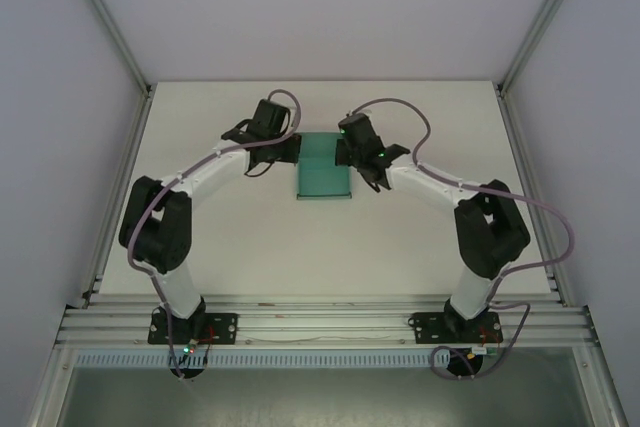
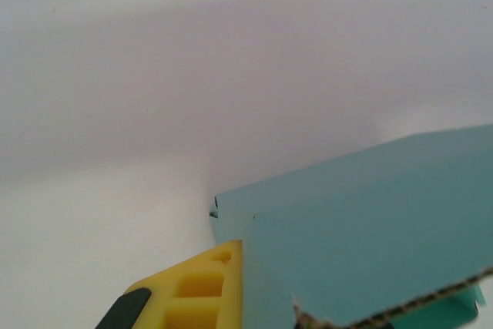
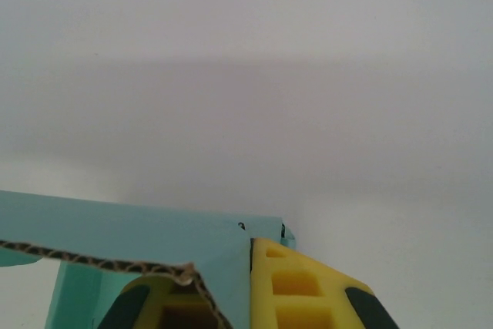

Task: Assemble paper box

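The paper box (image 1: 325,179) is teal-green card lying at the middle of the table, between the two arms. My left gripper (image 1: 292,150) meets its far left side and my right gripper (image 1: 343,152) its far right side. In the left wrist view a yellow finger (image 2: 202,289) presses flat against a raised teal panel of the paper box (image 2: 370,236); the other finger is hidden behind the card. In the right wrist view both yellow fingers (image 3: 296,287) clamp a teal wall of the paper box (image 3: 154,229), whose corrugated edge shows.
The white table (image 1: 240,247) is bounded by grey walls and aluminium posts at the left (image 1: 110,27) and right (image 1: 540,27). The arm bases sit on a rail (image 1: 320,327) at the near edge. A cable (image 1: 560,217) loops beside the right arm.
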You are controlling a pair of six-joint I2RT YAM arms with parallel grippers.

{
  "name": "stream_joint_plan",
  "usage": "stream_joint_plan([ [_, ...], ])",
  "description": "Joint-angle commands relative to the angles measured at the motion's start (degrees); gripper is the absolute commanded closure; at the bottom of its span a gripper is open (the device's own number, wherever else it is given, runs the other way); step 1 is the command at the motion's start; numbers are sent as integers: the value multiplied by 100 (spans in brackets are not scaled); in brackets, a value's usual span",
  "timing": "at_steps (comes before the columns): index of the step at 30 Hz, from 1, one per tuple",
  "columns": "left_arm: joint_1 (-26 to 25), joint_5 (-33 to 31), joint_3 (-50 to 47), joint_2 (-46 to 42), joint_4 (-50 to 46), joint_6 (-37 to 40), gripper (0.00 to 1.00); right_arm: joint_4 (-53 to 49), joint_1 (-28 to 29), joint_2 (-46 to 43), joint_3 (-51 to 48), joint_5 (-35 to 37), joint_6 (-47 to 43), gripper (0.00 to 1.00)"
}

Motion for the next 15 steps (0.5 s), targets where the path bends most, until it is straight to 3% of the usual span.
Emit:
stream_joint_plan([
  [1, -89, 121, 267, 151, 353, -806, 100, 345, 88, 75, 200, 136, 480, 100],
  [7, -300, -353, 486, 355, 113, -1048, 100, 515, 206, 170, 126, 284, 793, 100],
  [15, -384, 213, 241, 278, 584, -1486, 100, 543, 437, 302, 203, 647, 806, 100],
])
